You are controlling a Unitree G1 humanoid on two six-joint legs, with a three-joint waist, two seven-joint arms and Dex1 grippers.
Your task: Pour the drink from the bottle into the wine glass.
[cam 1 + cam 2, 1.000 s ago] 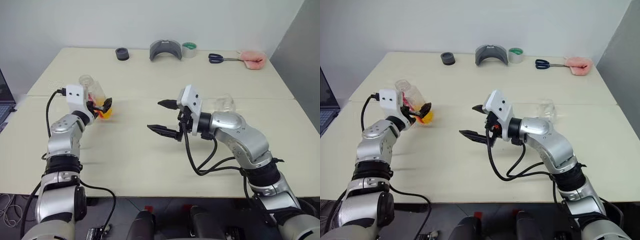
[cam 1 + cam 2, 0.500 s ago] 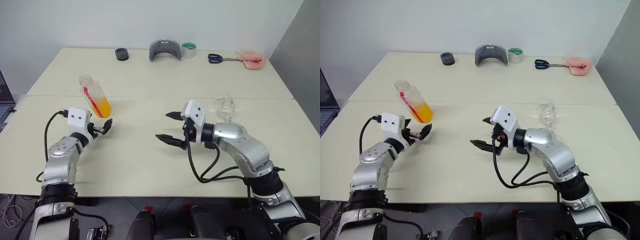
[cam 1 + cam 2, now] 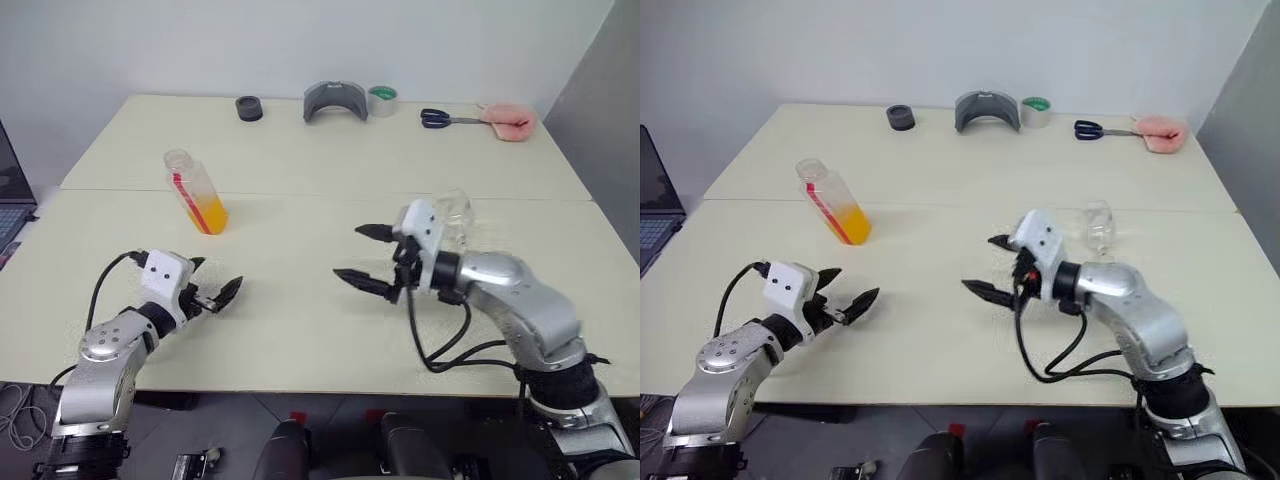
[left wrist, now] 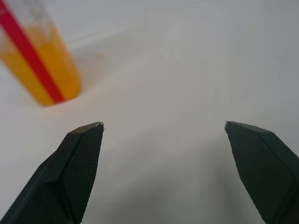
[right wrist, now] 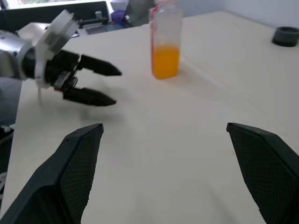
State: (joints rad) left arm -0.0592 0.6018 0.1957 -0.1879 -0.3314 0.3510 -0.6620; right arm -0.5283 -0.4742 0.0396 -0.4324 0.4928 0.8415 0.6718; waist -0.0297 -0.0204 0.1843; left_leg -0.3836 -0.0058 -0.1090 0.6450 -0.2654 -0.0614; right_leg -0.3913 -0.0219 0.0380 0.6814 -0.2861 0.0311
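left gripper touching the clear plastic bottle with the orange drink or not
Apart. In the left eye view the open left gripper sits well short of the bottle, bare table between them.

We see a cream table [image 3: 300, 330]. At ten o'clock, the clear bottle [image 3: 194, 190] carries a red stripe and orange-yellow drink [image 3: 210, 214]. At twelve: blue-handled scissors [image 3: 440, 118], a pink cloth [image 3: 505, 118], green-cored tape [image 3: 381, 100].
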